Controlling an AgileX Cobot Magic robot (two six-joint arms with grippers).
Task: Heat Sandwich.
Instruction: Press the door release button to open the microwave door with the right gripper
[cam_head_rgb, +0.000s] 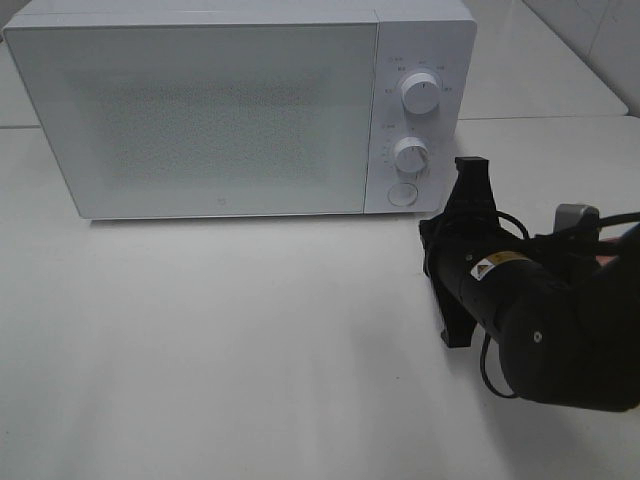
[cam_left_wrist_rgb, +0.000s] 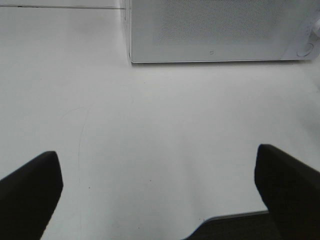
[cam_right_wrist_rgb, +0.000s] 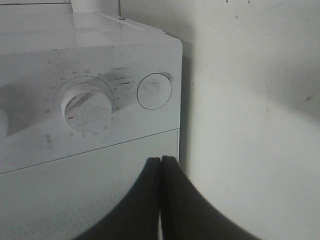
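Note:
The sandwich is at the right edge of the exterior view, mostly hidden behind the right arm. The white microwave (cam_head_rgb: 200, 110) stands at the back of the table with its door shut. My right gripper (cam_head_rgb: 470, 165) is shut and empty, its tip just right of the microwave's lower right corner, near the round button (cam_head_rgb: 402, 193). In the right wrist view the closed fingertips (cam_right_wrist_rgb: 161, 162) point at the control panel below the lower knob (cam_right_wrist_rgb: 87, 106) and the button (cam_right_wrist_rgb: 154, 91). My left gripper (cam_left_wrist_rgb: 159, 175) is open and empty over bare table, well in front of the microwave (cam_left_wrist_rgb: 215, 30); it does not show in the exterior view.
The control panel has an upper knob (cam_head_rgb: 420, 93) and a lower knob (cam_head_rgb: 412, 155). The white table (cam_head_rgb: 250, 350) stretches in front of the microwave. The right arm's black body (cam_head_rgb: 560, 320) fills the lower right of the exterior view.

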